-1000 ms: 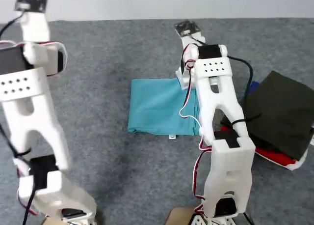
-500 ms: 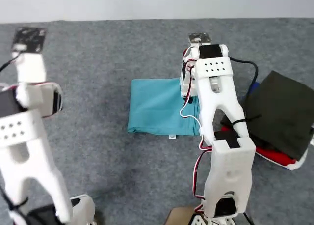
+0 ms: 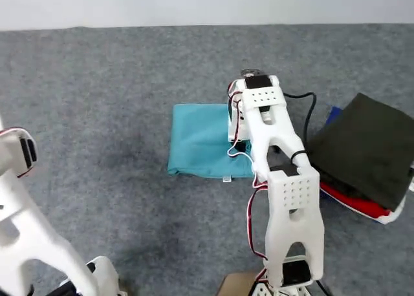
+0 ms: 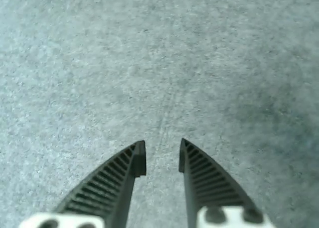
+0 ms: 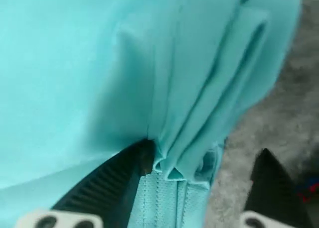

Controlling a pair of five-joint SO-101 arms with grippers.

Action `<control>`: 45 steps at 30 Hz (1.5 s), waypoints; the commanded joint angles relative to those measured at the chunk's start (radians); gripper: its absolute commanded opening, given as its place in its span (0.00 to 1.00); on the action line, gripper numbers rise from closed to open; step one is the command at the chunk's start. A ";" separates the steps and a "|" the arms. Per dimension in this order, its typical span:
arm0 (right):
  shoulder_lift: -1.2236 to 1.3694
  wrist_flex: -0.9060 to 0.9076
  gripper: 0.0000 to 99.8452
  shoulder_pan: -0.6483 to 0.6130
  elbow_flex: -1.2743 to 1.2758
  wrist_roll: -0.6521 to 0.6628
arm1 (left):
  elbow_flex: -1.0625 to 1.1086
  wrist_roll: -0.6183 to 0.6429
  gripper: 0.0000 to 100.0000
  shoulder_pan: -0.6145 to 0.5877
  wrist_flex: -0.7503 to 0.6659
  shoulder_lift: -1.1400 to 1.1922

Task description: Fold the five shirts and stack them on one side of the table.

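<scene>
A teal shirt (image 3: pixel 200 139), folded into a rectangle, lies flat mid-table. My right arm (image 3: pixel 266 118) stretches over its right edge. In the right wrist view my right gripper (image 5: pixel 202 164) is open, one finger (image 5: pixel 117 175) on the teal shirt (image 5: pixel 75 73) and the other beyond the stacked fold layers at its edge (image 5: pixel 209 113). At the right side lies a stack of folded shirts with a dark olive one (image 3: pixel 369 144) on top and a red one (image 3: pixel 362 204) beneath. My left gripper (image 4: pixel 161 157) hovers open over bare carpet with nothing between its fingers.
Grey carpet (image 3: pixel 116 70) covers the table, with open room on the left and at the back. My left arm (image 3: pixel 22 209) stands at the near left corner. Blue (image 3: pixel 332 115) and white (image 3: pixel 394 215) cloth edges peek from under the stack.
My left arm has swung back toward the near left corner. My right arm has drawn nearer and lowered over the teal shirt's right edge.
</scene>
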 commanded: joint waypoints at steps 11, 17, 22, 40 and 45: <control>-0.050 0.001 0.01 -0.010 -0.040 0.285 | 0.001 -0.002 0.12 -0.014 0.020 -0.028; -0.091 -0.091 0.01 0.059 -0.077 0.531 | 0.001 -0.005 0.12 -0.014 0.020 -0.028; -0.090 -0.205 0.01 0.120 -0.180 0.822 | 0.001 -0.006 0.12 -0.014 0.020 -0.028; -0.035 -0.394 0.25 0.143 -0.292 0.836 | 0.001 -0.008 0.12 -0.014 0.020 -0.028; -0.091 -0.251 0.31 0.145 -0.358 0.485 | 0.001 -0.008 0.12 -0.014 0.020 -0.023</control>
